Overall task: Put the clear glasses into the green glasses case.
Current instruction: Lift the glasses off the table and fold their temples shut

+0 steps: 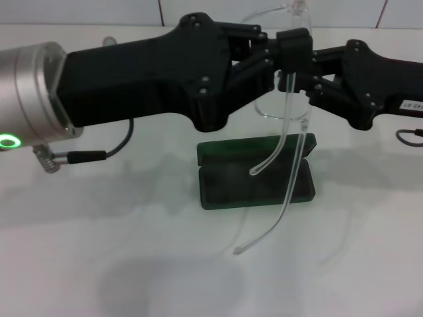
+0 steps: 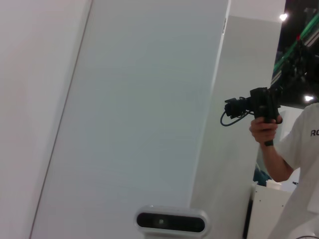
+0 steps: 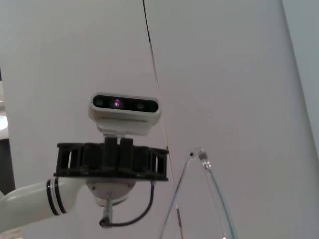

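The clear glasses (image 1: 285, 135) hang in the air at the top centre of the head view. My right gripper (image 1: 295, 49), reaching in from the right, is shut on their upper part. Their two long temple arms dangle down, one tip over the green glasses case (image 1: 218, 185) and the other in front of it. The case lies open on the white table, lid folded back. My left gripper (image 1: 264, 49) comes in from the left, right next to the glasses. The right wrist view shows the glasses (image 3: 199, 155) beside the left gripper (image 3: 112, 160).
A white table (image 1: 99, 251) spreads around the case, with a wall behind it. A clear round rim (image 1: 284, 113) shows just behind the case. In the left wrist view, a person holding a black device (image 2: 259, 107) stands off to the side.
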Tool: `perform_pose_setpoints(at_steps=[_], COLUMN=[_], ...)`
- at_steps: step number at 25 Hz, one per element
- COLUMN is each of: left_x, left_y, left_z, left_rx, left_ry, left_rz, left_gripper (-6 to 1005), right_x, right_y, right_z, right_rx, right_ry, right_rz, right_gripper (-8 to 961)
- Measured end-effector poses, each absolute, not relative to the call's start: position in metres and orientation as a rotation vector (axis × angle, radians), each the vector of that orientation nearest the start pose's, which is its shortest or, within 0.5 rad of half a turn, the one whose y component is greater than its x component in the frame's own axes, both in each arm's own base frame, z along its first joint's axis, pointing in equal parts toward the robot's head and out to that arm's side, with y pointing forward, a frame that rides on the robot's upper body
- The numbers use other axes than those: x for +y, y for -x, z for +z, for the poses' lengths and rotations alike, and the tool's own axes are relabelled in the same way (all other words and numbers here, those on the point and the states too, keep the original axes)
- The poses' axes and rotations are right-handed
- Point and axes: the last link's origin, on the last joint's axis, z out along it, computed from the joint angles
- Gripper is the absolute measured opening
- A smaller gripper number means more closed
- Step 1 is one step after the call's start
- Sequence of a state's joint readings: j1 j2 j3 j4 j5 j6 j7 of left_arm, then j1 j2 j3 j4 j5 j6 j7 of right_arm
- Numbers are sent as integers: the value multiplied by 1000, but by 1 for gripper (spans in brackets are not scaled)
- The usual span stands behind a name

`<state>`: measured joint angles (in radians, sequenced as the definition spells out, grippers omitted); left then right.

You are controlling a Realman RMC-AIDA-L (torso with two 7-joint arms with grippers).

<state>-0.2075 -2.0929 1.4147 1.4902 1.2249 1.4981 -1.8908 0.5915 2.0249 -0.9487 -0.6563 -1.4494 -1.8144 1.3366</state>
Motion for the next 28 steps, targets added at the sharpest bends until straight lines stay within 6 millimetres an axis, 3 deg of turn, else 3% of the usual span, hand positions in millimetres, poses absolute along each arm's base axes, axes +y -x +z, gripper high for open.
perform_pose_setpoints(at_steps=[13,28], left_x=[272,273], left_y=[96,97], left_z=[34,31], left_rx=[-384,-350], left_ry=[2830,2823], left_rz=[-1361,-1364], left_gripper=[41,42], right_x=[331,326], right_y=[-155,-156], right_z=[22,22], right_rx=[127,123], right_ry=[2796,2814], right_rz=[1436,1459], right_gripper=[98,97])
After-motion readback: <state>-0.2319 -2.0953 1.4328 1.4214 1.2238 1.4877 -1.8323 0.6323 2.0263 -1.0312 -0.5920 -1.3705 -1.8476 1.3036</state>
